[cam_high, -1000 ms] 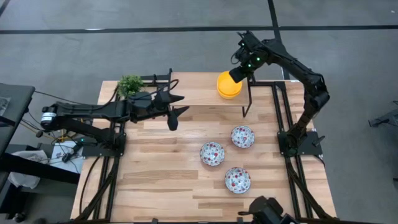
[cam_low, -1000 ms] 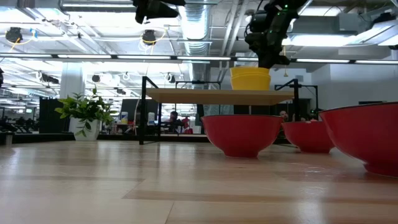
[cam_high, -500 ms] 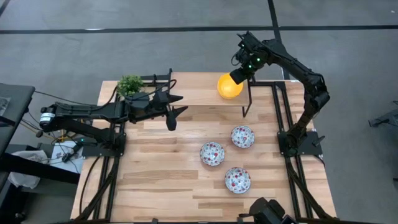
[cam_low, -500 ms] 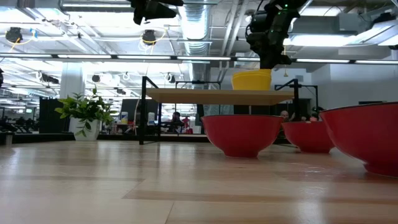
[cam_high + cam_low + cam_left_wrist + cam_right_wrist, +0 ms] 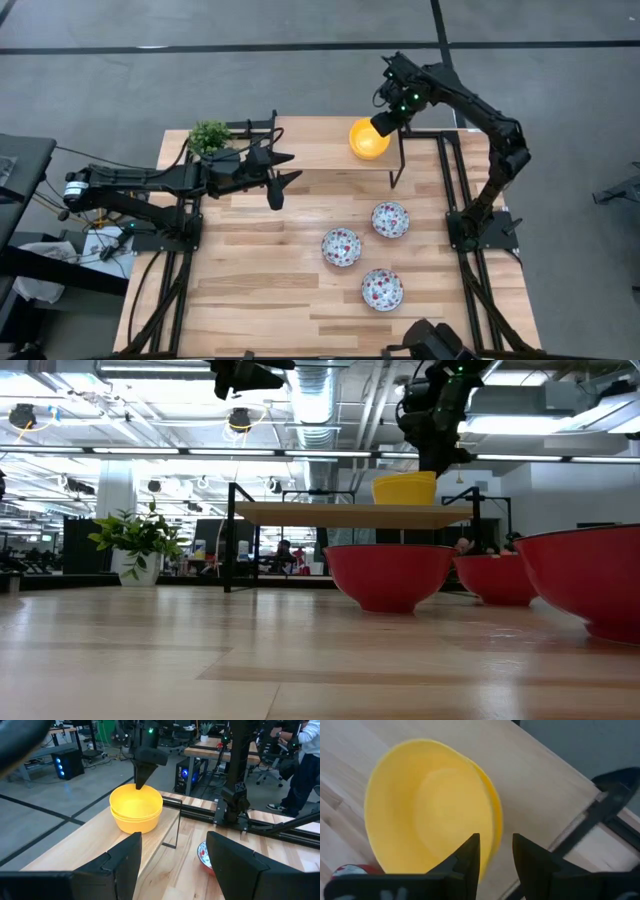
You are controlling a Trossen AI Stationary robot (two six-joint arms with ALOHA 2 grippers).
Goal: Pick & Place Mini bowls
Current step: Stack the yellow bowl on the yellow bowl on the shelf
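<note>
A stack of plain yellow mini bowls (image 5: 368, 138) stands on the raised wooden shelf (image 5: 320, 150) at the table's far edge, also seen in the low view (image 5: 404, 488). My right gripper (image 5: 496, 854) hangs just above the stack's far right rim, open and pointing down. Its fingers stand on either side of the top bowl's rim (image 5: 496, 827) without touching it. Three floral mini bowls (image 5: 390, 219) (image 5: 341, 246) (image 5: 382, 289), red outside (image 5: 388, 575), rest on their bases on the table's right half. My left gripper (image 5: 279, 186) hovers open over the table's left middle.
A small green potted plant (image 5: 208, 135) stands at the far left corner. The shelf rests on thin black legs (image 5: 397, 165). Black frame rails (image 5: 462, 230) run along the table's left and right sides. Bare wood lies at the near left (image 5: 250, 290).
The top yellow bowl has gone from tilted and slightly raised to lying level and lower on the stack. My right gripper has stayed over the stack's far right rim.
</note>
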